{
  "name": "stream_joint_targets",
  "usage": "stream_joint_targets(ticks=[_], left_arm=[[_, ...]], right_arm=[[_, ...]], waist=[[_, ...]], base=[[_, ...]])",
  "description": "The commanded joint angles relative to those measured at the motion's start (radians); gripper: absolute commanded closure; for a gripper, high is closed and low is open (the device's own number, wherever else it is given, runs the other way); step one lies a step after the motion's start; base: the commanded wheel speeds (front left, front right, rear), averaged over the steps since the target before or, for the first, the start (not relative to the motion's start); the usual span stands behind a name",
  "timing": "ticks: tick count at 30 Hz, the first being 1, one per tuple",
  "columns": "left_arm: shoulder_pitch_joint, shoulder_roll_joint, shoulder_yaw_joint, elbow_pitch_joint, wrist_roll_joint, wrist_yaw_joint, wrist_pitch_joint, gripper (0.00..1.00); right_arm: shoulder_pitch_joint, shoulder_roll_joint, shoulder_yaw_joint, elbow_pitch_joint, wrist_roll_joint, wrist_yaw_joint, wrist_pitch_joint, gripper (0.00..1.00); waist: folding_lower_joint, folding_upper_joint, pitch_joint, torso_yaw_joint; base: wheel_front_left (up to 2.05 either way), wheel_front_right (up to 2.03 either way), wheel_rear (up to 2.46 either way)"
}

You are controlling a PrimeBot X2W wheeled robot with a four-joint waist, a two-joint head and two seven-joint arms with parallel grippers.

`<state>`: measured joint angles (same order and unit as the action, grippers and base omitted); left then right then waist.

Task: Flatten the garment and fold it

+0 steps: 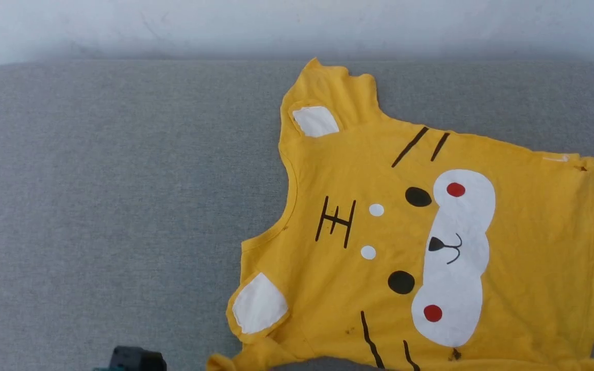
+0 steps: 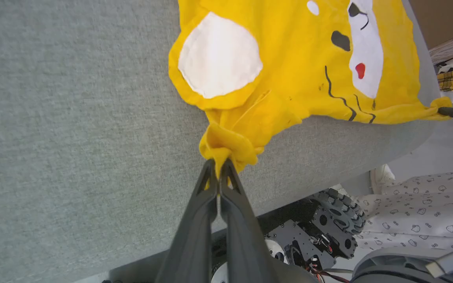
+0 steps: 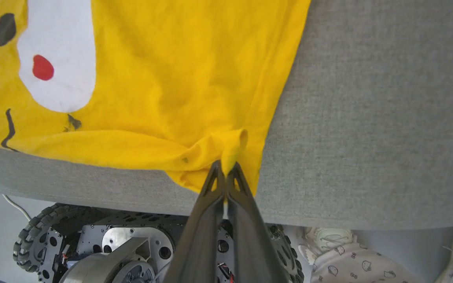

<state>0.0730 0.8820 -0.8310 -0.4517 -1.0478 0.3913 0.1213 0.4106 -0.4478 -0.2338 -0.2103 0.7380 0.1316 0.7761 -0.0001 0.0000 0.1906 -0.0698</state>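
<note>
- My left gripper (image 2: 219, 164) is pinched tight on the bunched end of a sleeve of the shirt (image 1: 431, 232). It is right at the near edge of the table (image 1: 121, 206).
- My right gripper (image 3: 225, 167) is pinched tight too. It holds the shirt's bottom corner, also at the near edge.
- Each pair of fingers is pressed together, with yellow cloth squeezed between the tips.
- The shirt lies face up on the right half of the table. Its neck points left and its bottom hem is on the right.
- The cloth between my two grips runs in a line along the table's edge.
- The table has a grey cloth top. A pale wall (image 1: 276, 26) stands behind it.
- Under the edge I see my wheels (image 3: 37, 236), a person's pale shoe (image 3: 328, 239) and white trousers (image 2: 427, 212) with little prints.
</note>
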Motion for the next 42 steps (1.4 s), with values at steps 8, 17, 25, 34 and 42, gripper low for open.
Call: stream_joint_targets(ticks=[8,17,25,34,42], left_arm=[[-0.133,0.030,0.049,-0.049,0.146,0.018,-0.049,1.00],[-0.313,0.006,0.058,-0.044,0.299,0.006,-0.043,1.00],[-0.455,-0.051,0.067,0.010,0.372,-0.028,-0.059,1.00],[-0.554,-0.136,0.061,0.129,0.411,-0.090,-0.141,1.00],[-0.592,-0.238,0.050,0.329,0.406,-0.120,-0.221,1.00]], right_arm=[[-0.069,0.005,-0.047,-0.059,-0.033,-0.001,-0.126,1.00],[-0.182,-0.011,-0.059,-0.032,-0.066,-0.001,-0.272,1.00],[-0.308,-0.033,-0.022,0.046,-0.101,-0.001,-0.397,1.00],[-0.417,-0.056,0.062,0.165,-0.125,-0.001,-0.462,1.00],[-0.455,-0.071,0.103,0.240,-0.107,-0.001,-0.492,1.00]], waist=[[0.0001,0.0000,0.021,-0.005],[0.0001,0.0000,0.130,-0.046],[0.0001,0.0000,0.222,-0.075],[0.0001,0.0000,0.299,-0.074],[0.0001,0.0000,0.335,-0.061]], base=[[0.00,0.00,0.00],[0.00,0.00,0.00],[0.00,0.00,0.00],[0.00,0.00,0.00],[0.00,0.00,0.00]])
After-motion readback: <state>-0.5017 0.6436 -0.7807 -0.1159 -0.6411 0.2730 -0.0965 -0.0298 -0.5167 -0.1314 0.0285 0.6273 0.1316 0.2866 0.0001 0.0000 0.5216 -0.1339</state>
